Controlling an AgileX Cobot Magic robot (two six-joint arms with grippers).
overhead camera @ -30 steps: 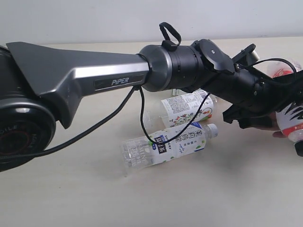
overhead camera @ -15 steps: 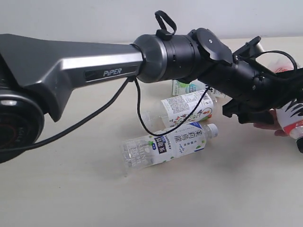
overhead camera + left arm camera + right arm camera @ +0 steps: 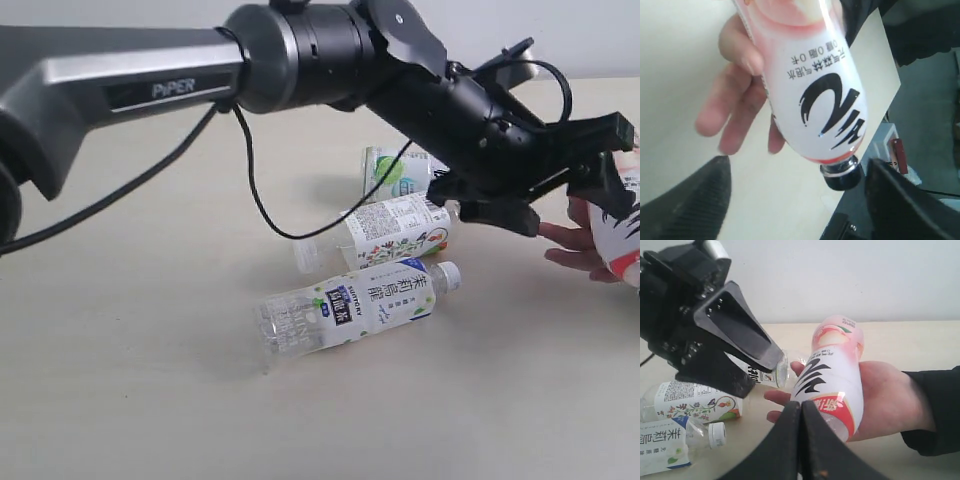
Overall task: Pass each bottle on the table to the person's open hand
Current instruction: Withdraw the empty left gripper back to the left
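The pink-tinted, black-capped bottle (image 3: 622, 235) (image 3: 815, 85) (image 3: 832, 375) lies across the person's open hand (image 3: 572, 247) (image 3: 735, 110) (image 3: 890, 400) at the right. My left gripper (image 3: 555, 192) (image 3: 795, 212) hovers just beside it, open; its fingers (image 3: 737, 337) stand clear of the bottle. Three white-capped bottles lie on the table (image 3: 150, 380): a near one (image 3: 355, 305), a middle one (image 3: 395, 230) and a far one (image 3: 395, 170). My right gripper (image 3: 801, 412) is shut and empty, just in front of the hand.
My long left arm (image 3: 300, 50) stretches from the left across the table above the lying bottles, with a black cable (image 3: 250, 190) hanging under it. The person's dark sleeve (image 3: 935, 410) comes in from the right.
My left arm has risen and its gripper has begun to close beside the pink bottle, which stays lying in the person's hand. The three bottles on the table have not moved.
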